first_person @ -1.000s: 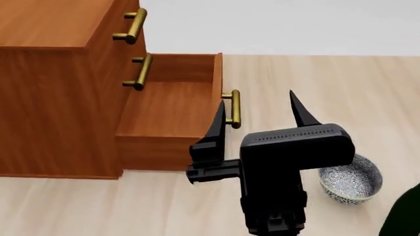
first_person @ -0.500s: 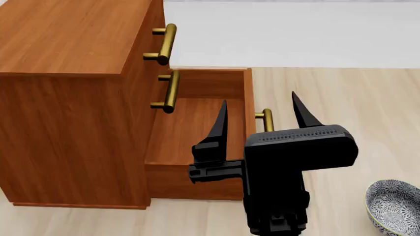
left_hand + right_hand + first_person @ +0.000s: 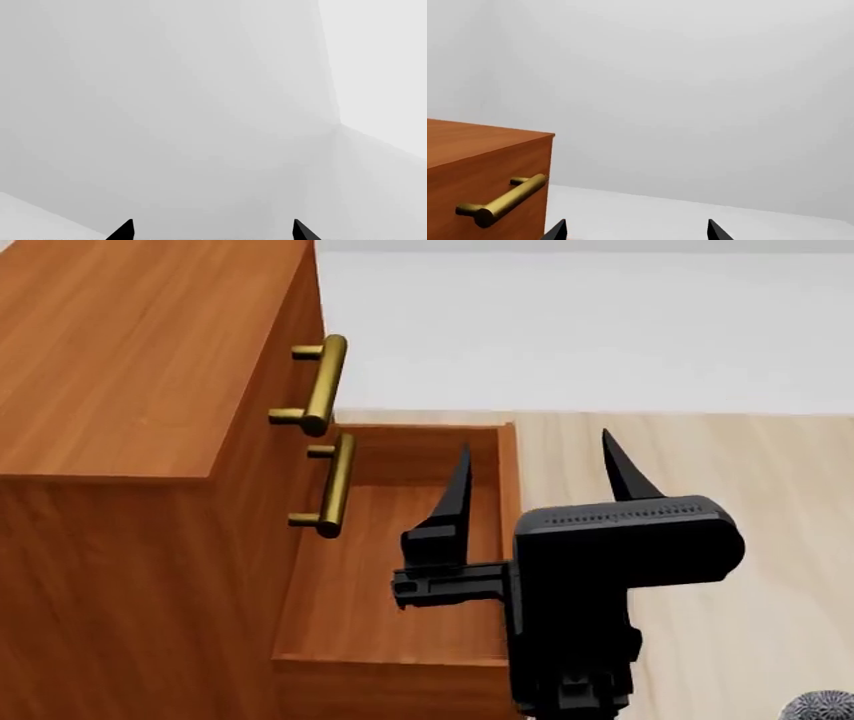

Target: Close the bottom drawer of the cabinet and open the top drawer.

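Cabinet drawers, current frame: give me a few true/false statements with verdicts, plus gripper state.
1. The bottom drawer is pulled out of the cabinet. True.
2. The top drawer is pulled out too. False: its front sits flush with the cabinet face, so it is closed.
3. The right gripper is clamped on a brass handle. False: its fingers are spread apart with nothing between them.
4. In the right wrist view, a brass handle shows on the cabinet front. True.
5. The left gripper is aimed at the cabinet. False: its camera sees only blank grey wall past its spread fingertips.
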`<state>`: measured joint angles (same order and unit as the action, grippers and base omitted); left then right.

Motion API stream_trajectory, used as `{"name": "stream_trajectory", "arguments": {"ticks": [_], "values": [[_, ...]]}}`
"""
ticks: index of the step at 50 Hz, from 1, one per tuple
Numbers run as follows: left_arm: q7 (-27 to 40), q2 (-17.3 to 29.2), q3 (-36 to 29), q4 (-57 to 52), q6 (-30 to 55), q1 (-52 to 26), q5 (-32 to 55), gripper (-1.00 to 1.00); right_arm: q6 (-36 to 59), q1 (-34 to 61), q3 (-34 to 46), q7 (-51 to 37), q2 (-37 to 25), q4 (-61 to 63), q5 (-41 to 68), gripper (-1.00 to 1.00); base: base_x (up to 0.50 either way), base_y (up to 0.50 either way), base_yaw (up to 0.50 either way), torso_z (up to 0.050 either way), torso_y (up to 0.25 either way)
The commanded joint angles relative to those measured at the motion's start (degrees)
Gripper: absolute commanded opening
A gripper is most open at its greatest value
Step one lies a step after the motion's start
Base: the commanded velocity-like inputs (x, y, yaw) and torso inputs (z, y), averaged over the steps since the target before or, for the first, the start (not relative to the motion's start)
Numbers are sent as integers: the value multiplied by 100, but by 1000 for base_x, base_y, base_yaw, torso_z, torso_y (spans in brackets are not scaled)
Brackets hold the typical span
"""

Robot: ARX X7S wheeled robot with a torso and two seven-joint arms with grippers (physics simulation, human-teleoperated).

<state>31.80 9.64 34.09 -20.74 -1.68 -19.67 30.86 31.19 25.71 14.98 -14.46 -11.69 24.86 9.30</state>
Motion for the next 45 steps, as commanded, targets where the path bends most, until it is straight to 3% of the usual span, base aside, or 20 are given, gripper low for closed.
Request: {"name": "stream_trajectory", "arguments": {"ticks": [1,20,27,34,45], "values": [[26,26,-22,6,-10,14,47,100,-52,18,0,-11,-14,-62,54,100,293,0,0,0,0],[60,60,-48,-30,-49,58,109,100,158,278,45,-25,-118,-73,72,100,304,0,0,0,1],[38,72,-69,12,-90,62,122,100,961,836,-161,15,-231,288,291,100,305,0,0,0,0],[94,67,-74,-39,-147,89,36,100,2049,1631,-640,159,-320,544,837,100,31,0,0,0,0],[104,104,-144,-33,-166,106,-32,100,1955,1873,-699,168,-472,206,745,100,0,0,0,0,0]]}}
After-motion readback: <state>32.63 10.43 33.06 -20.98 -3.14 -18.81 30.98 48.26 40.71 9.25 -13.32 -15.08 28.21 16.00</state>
